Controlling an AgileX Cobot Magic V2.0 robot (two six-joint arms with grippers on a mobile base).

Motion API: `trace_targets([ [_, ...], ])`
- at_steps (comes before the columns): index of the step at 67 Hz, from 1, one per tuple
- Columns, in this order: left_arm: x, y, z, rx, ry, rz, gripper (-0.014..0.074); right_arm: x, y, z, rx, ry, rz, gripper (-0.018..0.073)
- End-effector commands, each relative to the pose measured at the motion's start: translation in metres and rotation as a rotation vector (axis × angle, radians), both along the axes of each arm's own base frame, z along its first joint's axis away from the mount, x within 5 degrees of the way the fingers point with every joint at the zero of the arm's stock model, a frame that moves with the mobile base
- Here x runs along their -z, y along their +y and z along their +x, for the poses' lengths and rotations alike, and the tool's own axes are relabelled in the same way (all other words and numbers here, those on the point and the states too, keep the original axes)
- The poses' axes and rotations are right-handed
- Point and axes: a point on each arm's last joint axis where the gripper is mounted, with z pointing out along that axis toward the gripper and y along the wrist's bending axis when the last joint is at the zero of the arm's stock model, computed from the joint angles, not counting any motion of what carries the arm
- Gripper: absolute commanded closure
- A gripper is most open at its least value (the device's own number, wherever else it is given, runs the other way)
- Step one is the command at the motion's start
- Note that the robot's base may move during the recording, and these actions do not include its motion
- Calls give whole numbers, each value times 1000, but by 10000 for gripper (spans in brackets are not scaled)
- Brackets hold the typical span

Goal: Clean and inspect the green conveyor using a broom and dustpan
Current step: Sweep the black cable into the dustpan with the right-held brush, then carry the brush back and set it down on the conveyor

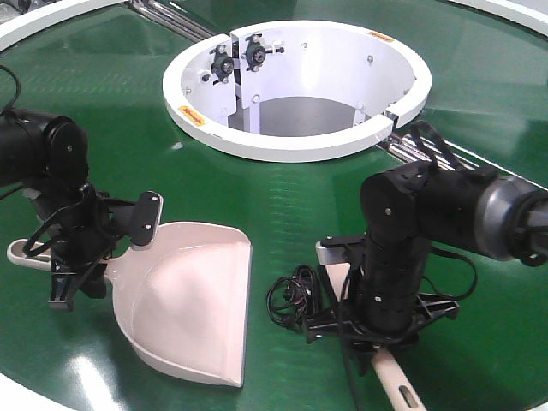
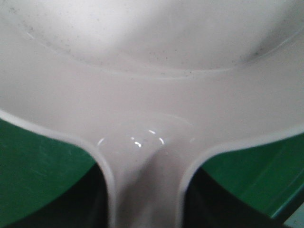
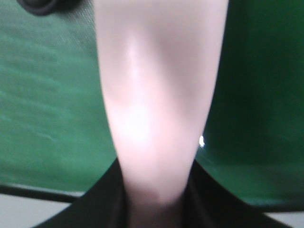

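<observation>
The green conveyor (image 1: 291,197) fills almost the whole front view, glossy, with a white rim along its outer edge. The white ring (image 1: 291,151) stands in its middle, and metal rollers (image 1: 175,19) show at a seam behind the ring.

The dustpan (image 1: 193,300) lies on the belt at the left, in front of the ring. Its flat edge points to the right and its handle points to the left. The inside of the pan looks pale, and in the left wrist view it carries some fine dark specks.

The broom (image 1: 396,377) is at the right, near the front edge of the belt and mostly hidden under the right arm. Only its tapering handle with the slot hole and a short pale part near the wrist are visible; the bristles I cannot see.

The left gripper (image 1: 81,261) is closed around the dustpan handle, close to where the handle meets the pan. The right gripper (image 1: 377,330) is pressed on the broom handle, with one dark finger on each side.

A black cable bundle (image 1: 295,295) lies on the belt between dustpan and right gripper.
</observation>
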Motion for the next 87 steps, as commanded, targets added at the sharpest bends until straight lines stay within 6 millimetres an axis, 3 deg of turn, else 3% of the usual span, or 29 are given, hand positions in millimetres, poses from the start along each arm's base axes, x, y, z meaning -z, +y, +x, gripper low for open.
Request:
trace_targets([
  [1, -23, -3, 0, -21, -77, -34, 603, -16, 6, 0, -15, -1, 31, 564],
  [16, -23, -3, 0, -21, -77, -34, 603, -14, 42, -2, -94, 35, 65, 564],
  [30, -23, -3, 0, -21, -77, -34, 603, -10, 100, -4, -166, 113, 246, 564],
  [46, -23, -3, 0, -21, -77, -34, 603, -33, 143, 5, -241, 31, 357, 564],
  [57, -23, -3, 0, -21, -77, -34, 603, -50, 148, 12, -257, -36, 385, 564],
  [69, -23, -3, 0, -21, -77, -34, 603, -59, 139, 16, -290, -115, 323, 564],
  [77, -23, -3, 0, -21, -77, -34, 603, -74, 124, 19, -317, -210, 255, 562],
  [87, -23, -3, 0, -21, -77, -34, 603, -100, 87, 28, -250, -295, 240, 561],
])
